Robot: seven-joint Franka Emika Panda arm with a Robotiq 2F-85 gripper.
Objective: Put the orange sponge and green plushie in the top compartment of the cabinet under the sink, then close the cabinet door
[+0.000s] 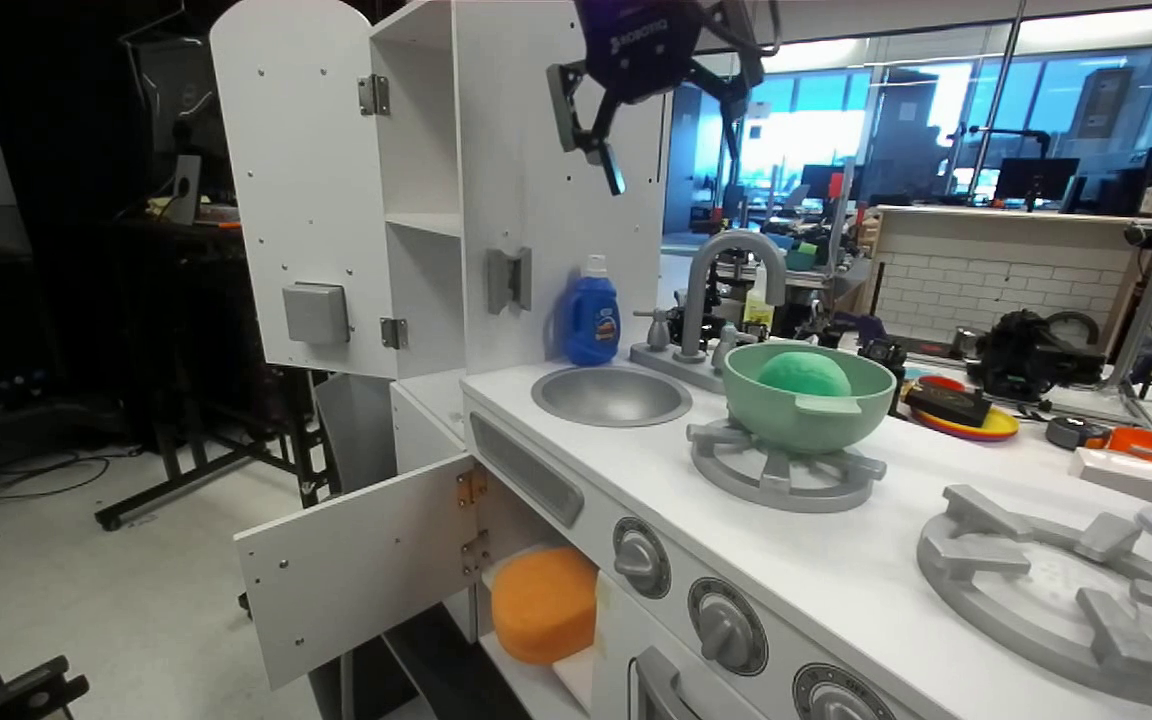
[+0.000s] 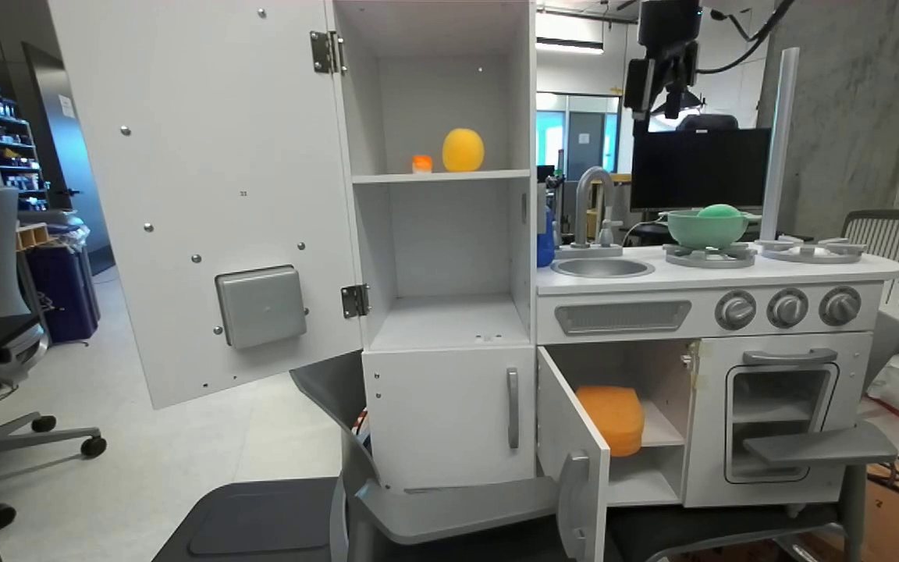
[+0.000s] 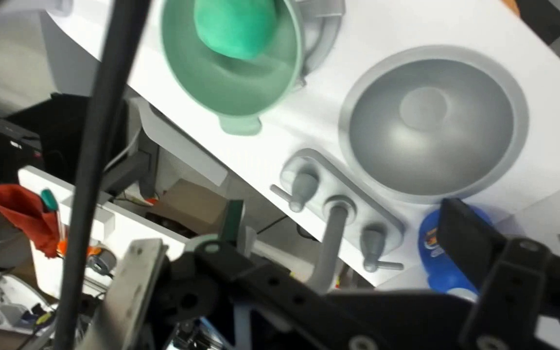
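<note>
Jaws spread wide, gripping nothing, high above the desk. Wrist view shows them well parted, the faucet on the back edge in sight between; an exterior view has the arm side-on, and the spread cannot be read there. Green plushie in a green bowl, bowl on the grey burner next to the sink; wrist view alone shows the bowl's floor. Orange sponge in both exterior views: in the top compartment of the cabinet under the sink, on the shelf, apparently jutting past its front lip. Cabinet door open, hinged below the desk's front corner at the tall cabinet, hiding one side of the sponge there. Yellow round thing and small orange-and-white piece higher in the tall cabinet, in an exterior view alone. Blue bottle at the desk's back corner, just beside the tall cabinet. Past the back edge, wrist view: red cloth and tape measure on a separate white surface. In the way: grey chair before the cabinets, armrest just beside the open door, contact cannot be told; black cable across the wrist view.
</note>
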